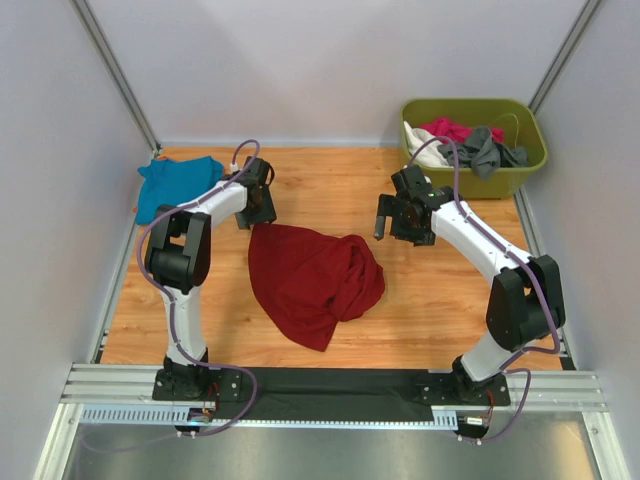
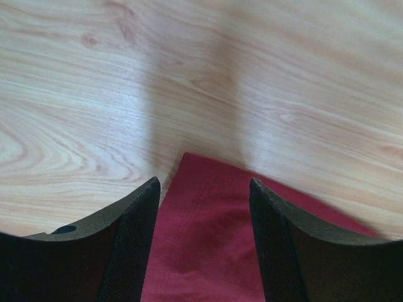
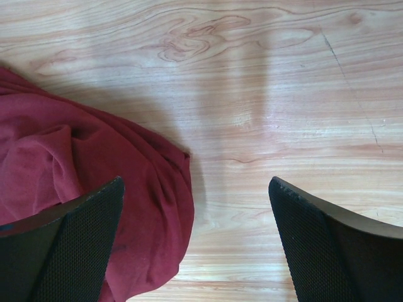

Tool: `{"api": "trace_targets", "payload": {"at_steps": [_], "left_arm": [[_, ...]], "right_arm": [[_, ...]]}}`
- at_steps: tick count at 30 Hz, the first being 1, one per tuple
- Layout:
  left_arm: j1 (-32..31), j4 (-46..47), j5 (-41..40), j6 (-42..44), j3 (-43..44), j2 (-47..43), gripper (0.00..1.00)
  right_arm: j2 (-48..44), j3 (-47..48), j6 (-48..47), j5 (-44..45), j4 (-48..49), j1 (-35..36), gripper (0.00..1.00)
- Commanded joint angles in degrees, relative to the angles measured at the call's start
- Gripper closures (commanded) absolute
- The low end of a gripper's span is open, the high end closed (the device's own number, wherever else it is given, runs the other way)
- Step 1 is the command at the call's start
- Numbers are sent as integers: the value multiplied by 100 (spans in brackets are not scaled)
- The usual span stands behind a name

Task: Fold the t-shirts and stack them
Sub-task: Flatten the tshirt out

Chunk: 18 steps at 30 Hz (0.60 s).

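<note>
Red and bunched on the desk point(image 1: 420, 300), the shirt point(image 1: 312, 280) has your left gripper point(image 2: 203, 189) part open over its corner, your right gripper point(image 3: 196, 189) wide open beside it, both empty; pinch too little cloth and it slips.

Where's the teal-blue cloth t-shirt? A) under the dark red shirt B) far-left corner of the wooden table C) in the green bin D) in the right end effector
B: the teal-blue cloth t-shirt lies on the wooden table at its far-left corner, apart from the dark red cloth t-shirt.
</note>
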Motion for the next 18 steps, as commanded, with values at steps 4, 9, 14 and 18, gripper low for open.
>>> {"api": "trace_targets", "payload": {"at_steps": [4,9,14,18], "left_arm": [[-23,-247,-242,-85,323,236,34],[-23,-194,-207,-50,349,342,35],[-31,-255,-251,-15,402,429,40],[-66,-291,-348,-24,402,456,46]], "right_arm": [[81,199,-37,-66,-61,-18,1],[63,207,-64,-30,-79,-26,1],[98,216,-46,-57,-96,-44,1],[116,251,-55,-57,-132,-53,1]]}}
